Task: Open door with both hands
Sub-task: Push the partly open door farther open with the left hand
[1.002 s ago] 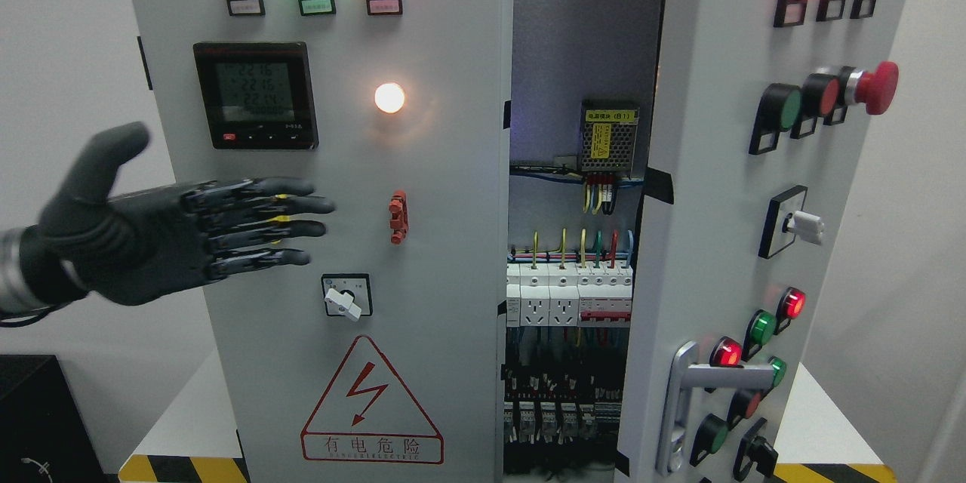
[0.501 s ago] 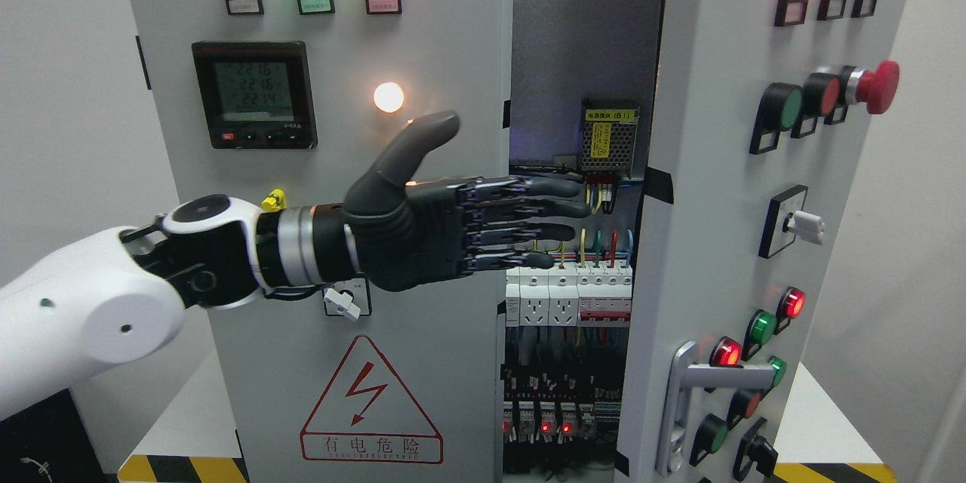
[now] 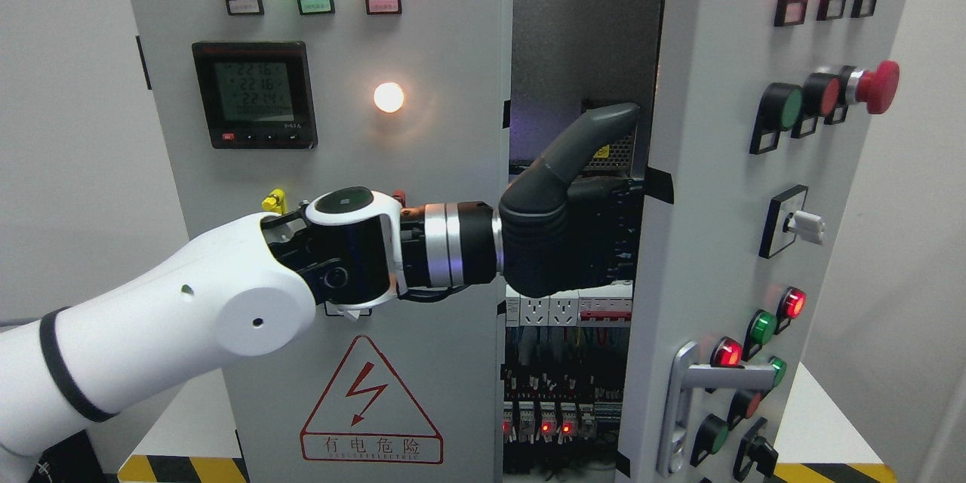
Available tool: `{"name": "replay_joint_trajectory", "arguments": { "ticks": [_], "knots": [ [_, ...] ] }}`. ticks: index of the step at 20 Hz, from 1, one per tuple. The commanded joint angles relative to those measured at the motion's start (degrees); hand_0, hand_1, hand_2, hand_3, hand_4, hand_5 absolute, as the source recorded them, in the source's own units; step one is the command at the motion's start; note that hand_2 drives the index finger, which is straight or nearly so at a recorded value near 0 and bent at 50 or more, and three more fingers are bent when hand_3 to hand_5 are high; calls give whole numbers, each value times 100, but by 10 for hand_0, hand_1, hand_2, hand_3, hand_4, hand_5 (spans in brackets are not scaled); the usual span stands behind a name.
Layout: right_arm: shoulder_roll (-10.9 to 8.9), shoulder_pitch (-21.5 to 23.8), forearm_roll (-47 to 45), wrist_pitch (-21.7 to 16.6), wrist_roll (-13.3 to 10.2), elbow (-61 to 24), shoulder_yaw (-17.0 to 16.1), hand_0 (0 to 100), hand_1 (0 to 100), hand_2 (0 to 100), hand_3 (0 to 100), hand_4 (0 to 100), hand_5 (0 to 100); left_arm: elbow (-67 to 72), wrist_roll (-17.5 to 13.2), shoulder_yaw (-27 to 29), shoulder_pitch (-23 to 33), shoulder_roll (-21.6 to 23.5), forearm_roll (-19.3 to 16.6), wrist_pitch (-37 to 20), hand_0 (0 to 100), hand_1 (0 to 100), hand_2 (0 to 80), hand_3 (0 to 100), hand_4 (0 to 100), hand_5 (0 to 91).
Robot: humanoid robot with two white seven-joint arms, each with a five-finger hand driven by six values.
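one view only, head camera, entries as follows.

item: left hand [image 3: 573,230]. half a second ago you see it in front of the left panel with fingers stretched flat toward the gap; now it has travelled right, and the palm fills the opening between the two doors. thumb raised, reaching up toward the edge of the right door. the four fingers pass behind that edge and are hidden, so you cannot tell whether they are spread, straight or hooked round it.

item: left arm [image 3: 189,317]. white, now extended across the left door [image 3: 423,45], covering its rotary switch and most of the red latch.

item: right door [image 3: 709,189]. the task's thing; stands ajar at picture right, swung partly outward, its handle [image 3: 690,392] low and untouched.

item: cabinet interior [image 3: 566,392]. breakers and wiring visible below the hand.

item: right hand. not in view.

meaning for you: the reach looks finished and the hand appears placed at the door's inner edge; judged next step is to push or pull that edge outward. watch the wiring close behind the hand.
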Motion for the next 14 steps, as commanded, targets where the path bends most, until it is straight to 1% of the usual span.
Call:
{"name": "replay_joint_trajectory", "arguments": {
  "ticks": [1,4,6,9,11,12,14],
  "knots": [
    [0,79,61,-2,-5,-70,0,0,0,0,0,0,0,-325,649,303,-3,-1513,-465,-14,0,0,0,0,0,0],
    [0,79,61,-2,-5,-70,0,0,0,0,0,0,0,-282,1264,320,-12,-2057,-527,-58,0,0,0,0,0,0],
    [0,79,61,-2,-5,-70,0,0,0,0,0,0,0,-212,1502,329,-29,-2312,-536,-67,0,0,0,0,0,0],
    [9,79,61,-2,-5,-70,0,0,0,0,0,0,0,165,1565,381,-38,-2822,-580,-67,0,0,0,0,0,0],
    [0,79,61,-2,-5,-70,0,0,0,0,0,0,0,508,1565,487,-3,-3139,-755,-58,0,0,0,0,0,0],
    [0,79,61,-2,-5,-70,0,0,0,0,0,0,0,596,1565,478,23,-3227,-869,-58,0,0,0,0,0,0],
    [0,79,61,-2,-5,-70,0,0,0,0,0,0,0,588,1565,452,23,-3228,-940,-58,0,0,0,0,0,0]
  ]
}}
